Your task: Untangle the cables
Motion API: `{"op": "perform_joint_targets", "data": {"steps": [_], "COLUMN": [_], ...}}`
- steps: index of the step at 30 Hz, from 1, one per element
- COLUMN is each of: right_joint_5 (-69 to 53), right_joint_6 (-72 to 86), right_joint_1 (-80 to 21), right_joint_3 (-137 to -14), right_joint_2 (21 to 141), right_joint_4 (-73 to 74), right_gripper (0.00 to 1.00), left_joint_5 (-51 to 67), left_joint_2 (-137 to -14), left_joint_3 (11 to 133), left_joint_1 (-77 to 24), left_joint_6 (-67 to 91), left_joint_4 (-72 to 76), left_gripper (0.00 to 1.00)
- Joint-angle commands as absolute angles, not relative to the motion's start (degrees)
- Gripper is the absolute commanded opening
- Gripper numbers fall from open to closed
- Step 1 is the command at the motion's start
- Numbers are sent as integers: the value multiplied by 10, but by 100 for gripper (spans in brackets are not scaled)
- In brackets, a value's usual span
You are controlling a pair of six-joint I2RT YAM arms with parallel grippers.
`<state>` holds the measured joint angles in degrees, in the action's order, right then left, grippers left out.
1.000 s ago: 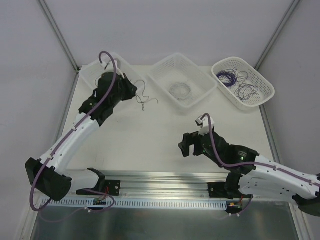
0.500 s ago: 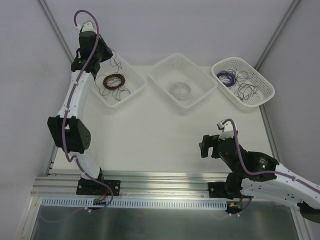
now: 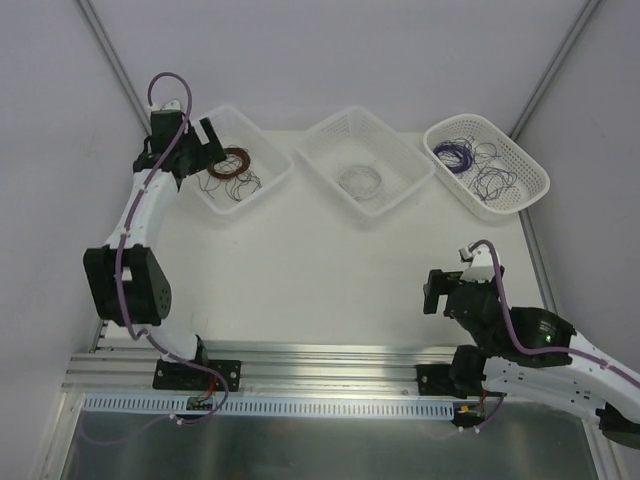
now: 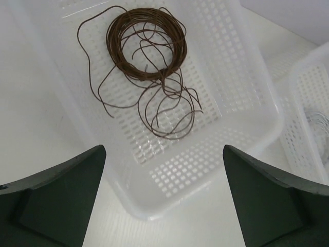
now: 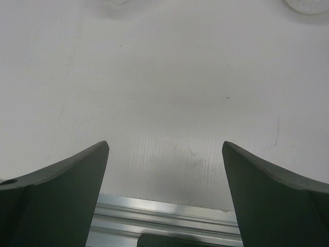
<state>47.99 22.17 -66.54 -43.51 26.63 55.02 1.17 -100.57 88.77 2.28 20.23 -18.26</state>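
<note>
A: Looking at the cables sitting in the far right basket, well apart from both arms. Seeing the left gripper hanging over the far left basket, fingers spread wide, gripping nothing. Same for the right gripper, gaping and empty, hovering over bare table by the near edge.

B: Probably lining up for another strand, just guessing. Worth going in with the right one, being nearer. Pinching one loose end at the clump's edge, lifting slowly, pinning the rest down instead of yanking out the whole scribble.

A: Pulling which way though?

B: Not really pointing anywhere, being a scribble. Spreading roughly along the basket's length, far-left to near-right, with purple bunching far-left and dark squiggles trailing near-right. Pulling along that line, probably snagging less. Too thin for picking out actual ends.
</note>
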Motion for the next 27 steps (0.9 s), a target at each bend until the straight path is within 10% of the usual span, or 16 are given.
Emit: {"op": "perform_joint_targets", "data": {"steps": [1, 15, 27], "right_joint_5": [542, 653, 633], "right_joint_6": [255, 310, 251], "right_joint_1": [-668, -667, -668], "right_joint_3": [-484, -607, -622], "right_joint_2": [262, 216, 50], "right_joint_4": [618, 791, 804], "right_gripper": [97, 97, 97], "left_joint_5": [14, 37, -94], "left_joint_2": [-835, -320, -188], "left_joint_3": [818, 659, 619], "left_joint_1": [22, 21, -41], "left_joint_6": [168, 122, 139], "left_joint_4": [-173, -406, -490], "left_gripper": [99, 99, 99]}}
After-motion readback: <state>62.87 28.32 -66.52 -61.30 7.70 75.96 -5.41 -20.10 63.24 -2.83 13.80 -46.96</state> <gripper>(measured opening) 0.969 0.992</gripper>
